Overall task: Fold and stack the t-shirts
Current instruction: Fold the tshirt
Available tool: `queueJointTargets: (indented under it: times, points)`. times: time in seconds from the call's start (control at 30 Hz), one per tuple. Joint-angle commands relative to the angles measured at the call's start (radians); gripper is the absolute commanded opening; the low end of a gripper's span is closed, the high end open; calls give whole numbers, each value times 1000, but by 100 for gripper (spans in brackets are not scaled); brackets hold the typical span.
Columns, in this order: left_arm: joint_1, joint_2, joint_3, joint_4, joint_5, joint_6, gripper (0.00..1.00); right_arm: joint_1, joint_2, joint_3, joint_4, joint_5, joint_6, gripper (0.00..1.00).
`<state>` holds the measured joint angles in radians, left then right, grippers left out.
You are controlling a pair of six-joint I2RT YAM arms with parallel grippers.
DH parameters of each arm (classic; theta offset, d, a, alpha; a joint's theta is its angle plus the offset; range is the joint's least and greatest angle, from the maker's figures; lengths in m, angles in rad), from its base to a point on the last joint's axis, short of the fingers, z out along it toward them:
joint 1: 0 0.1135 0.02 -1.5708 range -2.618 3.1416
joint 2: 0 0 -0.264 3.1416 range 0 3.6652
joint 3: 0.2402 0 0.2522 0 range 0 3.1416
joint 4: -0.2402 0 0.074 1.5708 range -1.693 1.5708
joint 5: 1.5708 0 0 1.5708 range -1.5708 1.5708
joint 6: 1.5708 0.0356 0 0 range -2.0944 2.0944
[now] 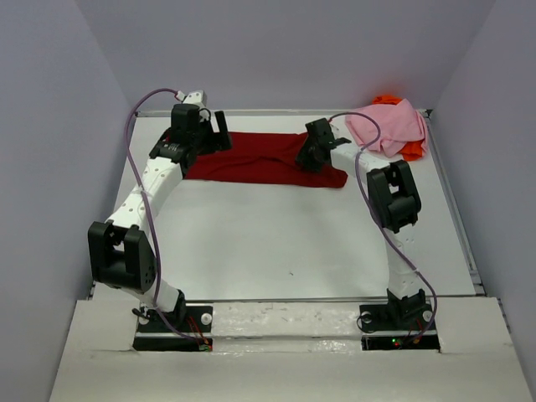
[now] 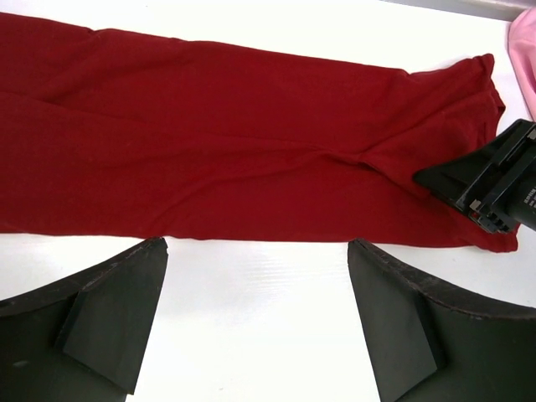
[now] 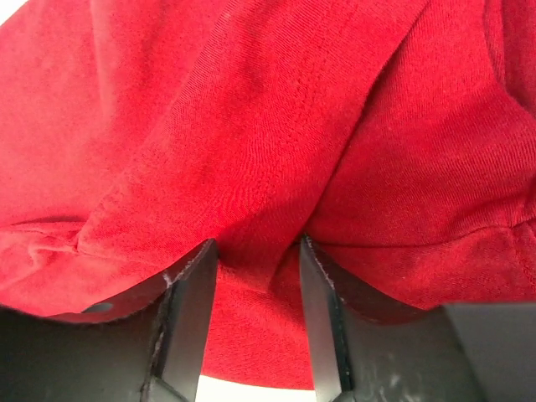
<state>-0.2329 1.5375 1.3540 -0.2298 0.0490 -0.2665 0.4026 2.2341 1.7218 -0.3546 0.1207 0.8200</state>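
A: Dark red t-shirt [image 1: 264, 159]: how is it laid?

B: It is spread as a long, flat band across the far part of the white table [image 1: 276, 243]. Lengthwise folds are seen in the left wrist view. Its right end is bunched, and creases are drawn toward the right gripper [image 3: 255, 251].

A: State of that claw?

B: It is closing on a ridge of the red cloth at the shirt's right end. In the right wrist view the gap between the two fingers [image 3: 188, 318] is filled by cloth, and more cloth is seen beneath both.

A: And the left gripper [image 2: 258, 251]?

B: It is held at the shirt's left end, as noted from the top view. The jaws are spread wide and nothing is held between them. Bare table is seen through the gap, just beside one long edge of the shirt. That edge is not touched by the fingertips.

A: The other shirts?

B: The light pink t-shirt [image 1: 387, 126] is heaped beyond the red shirt's right end, a little farther back. It is near the red shirt, but a strip of white table is seen between them in the left wrist view. The bright orange t-shirt [image 1: 412, 151] is mostly covered by the pink one. Only scraps of it are shown, at the far side and right side of the heap.
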Motion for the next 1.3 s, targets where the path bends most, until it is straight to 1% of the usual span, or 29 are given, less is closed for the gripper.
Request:
queueJointTargets:
  times: [0.0, 0.13, 0.17, 0.2, 0.23, 0.27, 0.5, 0.6, 0.77, 0.87, 1.0, 1.2, 1.23, 1.27]
  points:
    - [12, -40, 27, 4, 18, 15, 98, 8, 10, 58, -3, 13, -18, 48]
    - [17, -39, 25, 4, 26, 15, 98, 8, 13, 64, -4, 23, -24, 30]
    - [18, -39, 25, 4, 29, 15, 98, 8, 10, 64, -3, 25, -27, 20]
    - [18, -39, 23, 6, 31, 13, 98, 18, 7, 62, -4, 30, -30, 14]
    - [18, -42, 22, 7, 32, 15, 98, 18, 6, 62, -3, 31, -31, 4]
    - [18, -42, 20, 9, 32, 13, 99, 18, 2, 64, -3, 34, -35, 0]
    - [21, -46, 7, 18, 40, 10, 98, 18, -7, 100, -4, 27, -64, 0]
    - [21, -47, -10, 23, 45, 9, 98, 18, 24, 192, -4, 14, -131, 0]
    - [21, -53, -42, 41, 58, 4, 98, 18, 103, 356, -4, 22, -194, 0]
    - [21, -54, -53, 49, 63, 3, 98, 18, 146, 450, -4, 1, -222, 0]
    - [21, -57, -69, 56, 74, -4, 98, 18, 228, 557, -6, -38, -255, 0]
    - [21, -62, -88, 61, 95, -8, 98, 18, 331, 665, 8, -92, -308, 0]
    - [23, -62, -92, 61, 97, -8, 98, 18, 346, 688, 8, -110, -326, 14]
    - [21, -62, -95, 61, 98, -8, 98, 18, 346, 696, 8, -113, -338, 25]
